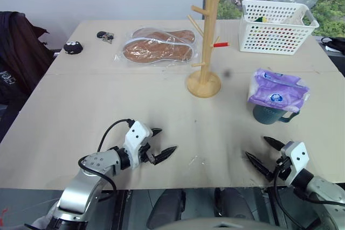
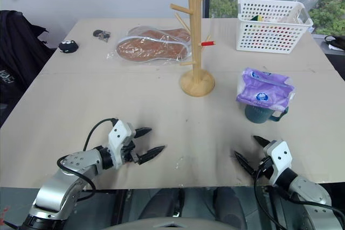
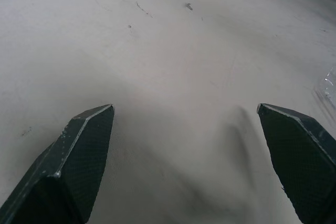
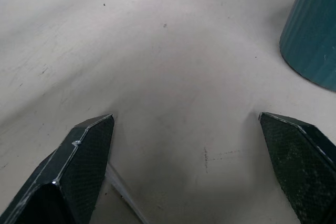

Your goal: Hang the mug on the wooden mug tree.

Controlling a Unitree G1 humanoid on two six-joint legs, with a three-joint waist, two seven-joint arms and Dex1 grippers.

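I see the mug [image 1: 271, 115] standing on the worktop [image 1: 81, 106] toward its right edge, with a purple tissue pack [image 1: 277, 88] lying on top of it. The mug tree [image 1: 205, 47] stands upright near the middle, well apart from the mug. My left end effector [image 1: 160, 143] hovers released over the near edge, holding nothing. My right end effector [image 1: 264, 150] is likewise spread wide and empty, just short of the mug. A white basket [image 1: 276, 26] sits at the far right corner.
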